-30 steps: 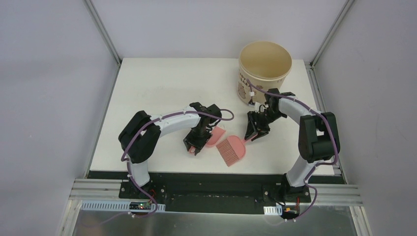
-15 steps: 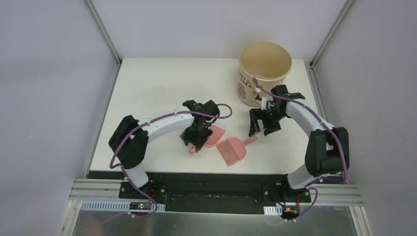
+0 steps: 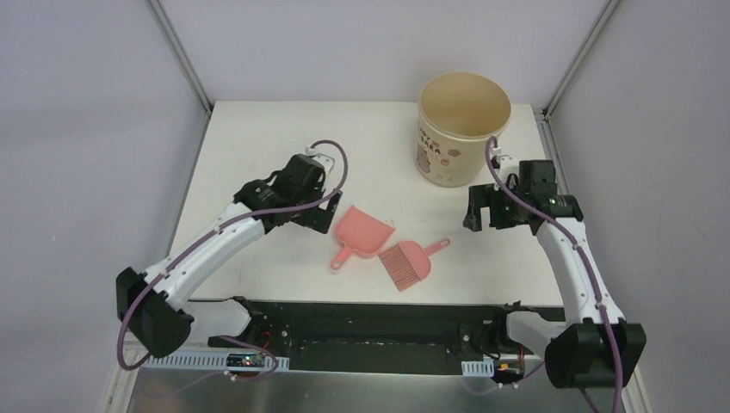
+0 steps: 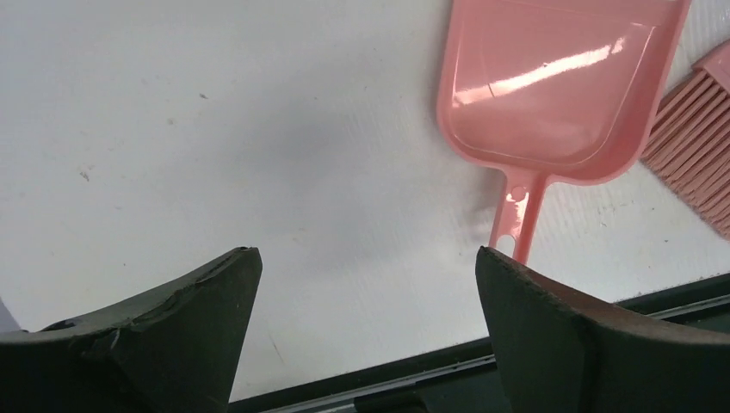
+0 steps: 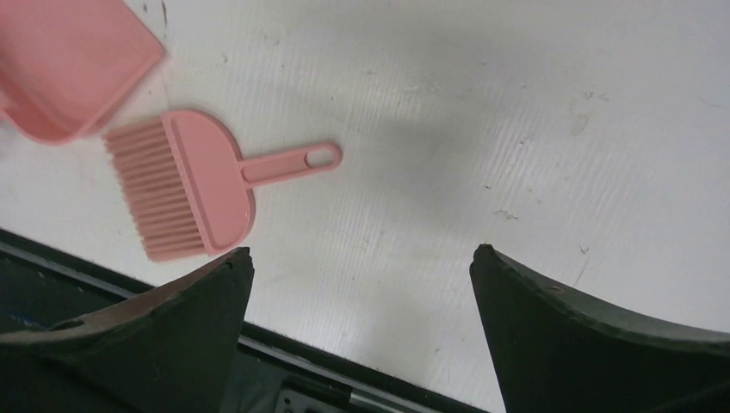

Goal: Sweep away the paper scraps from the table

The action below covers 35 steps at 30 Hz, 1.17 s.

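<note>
White bench [image 3: 258, 146] is the biggest thing here, with a black strip along its near edge. Both arms reach over it: the left arm [image 3: 215, 245] hangs over the left-middle and the right arm [image 3: 572, 258] is near the right edge. Left jaws and right jaws are both spread wide, nothing between them, and they're up off the surface.

The beige bucket [image 3: 443, 159] stands upright at the far right corner. Its inside just looks plain beige from above, so I can't tell what's at the bottom.

The pink dustpan [image 3: 366, 231] lies flat mid-bench toward the near edge, with its handle pointing at the near edge and a bit left. The pan shows only shiny plastic. The pink brush [image 3: 406, 261] is just beside it on the right, bristles toward the left and a bit toward the near edge and handle angled toward the right edge.

Paper scraps: can't make out where they are.
</note>
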{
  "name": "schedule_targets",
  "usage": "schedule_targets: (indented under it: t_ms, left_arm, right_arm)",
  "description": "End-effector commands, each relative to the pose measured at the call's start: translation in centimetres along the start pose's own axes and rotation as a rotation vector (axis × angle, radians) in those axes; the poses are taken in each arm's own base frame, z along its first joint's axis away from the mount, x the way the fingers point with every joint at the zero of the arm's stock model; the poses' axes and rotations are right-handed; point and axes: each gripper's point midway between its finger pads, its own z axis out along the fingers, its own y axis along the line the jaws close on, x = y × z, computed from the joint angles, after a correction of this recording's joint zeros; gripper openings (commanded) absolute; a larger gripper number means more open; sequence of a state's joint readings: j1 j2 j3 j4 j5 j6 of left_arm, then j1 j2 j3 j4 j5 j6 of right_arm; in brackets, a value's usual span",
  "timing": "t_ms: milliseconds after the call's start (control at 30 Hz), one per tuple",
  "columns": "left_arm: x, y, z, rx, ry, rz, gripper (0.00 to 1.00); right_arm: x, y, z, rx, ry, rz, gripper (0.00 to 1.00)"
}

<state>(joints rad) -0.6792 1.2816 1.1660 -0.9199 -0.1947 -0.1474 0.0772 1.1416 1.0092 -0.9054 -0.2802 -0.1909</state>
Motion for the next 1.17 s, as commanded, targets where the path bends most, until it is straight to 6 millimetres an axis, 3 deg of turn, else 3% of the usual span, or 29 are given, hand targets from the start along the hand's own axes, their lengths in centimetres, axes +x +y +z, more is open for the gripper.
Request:
schedule_targets:
  t_ms: [0, 200, 500, 733, 1133]
  left_arm:
    - [-2.8, 1.7, -0.9, -0.025, -0.236, -0.061, 0.99]
    - [-2.7, 3.0, -1.8, -0.047, -0.327, -0.149, 0.99]
    - [-3.0, 2.7, -1.1, -0.038, -0.298, -0.206, 0.99]
    - [-4.0, 2.3, -1.9, -0.012, -0.324, -0.267, 0.99]
    - [-4.5, 3.4, -3.0, -0.05, -0.399, -0.253, 0.96]
  right_arm:
    - [-3.6, -0.8, -1.9, 0.016, -0.294, 0.105, 1.0]
    - [-4.6, -3.2, -3.8, 0.163, -0.417, 0.211, 1.0]
    - [-4.6, -4.9, -4.5, 0.231, -0.438, 0.219, 1.0]
    - [-4.9, -6.1, -5.9, 0.306, -0.483, 0.242, 1.0]
    - [-4.9, -5.5, -5.7, 0.27, -0.48, 0.228, 1.0]
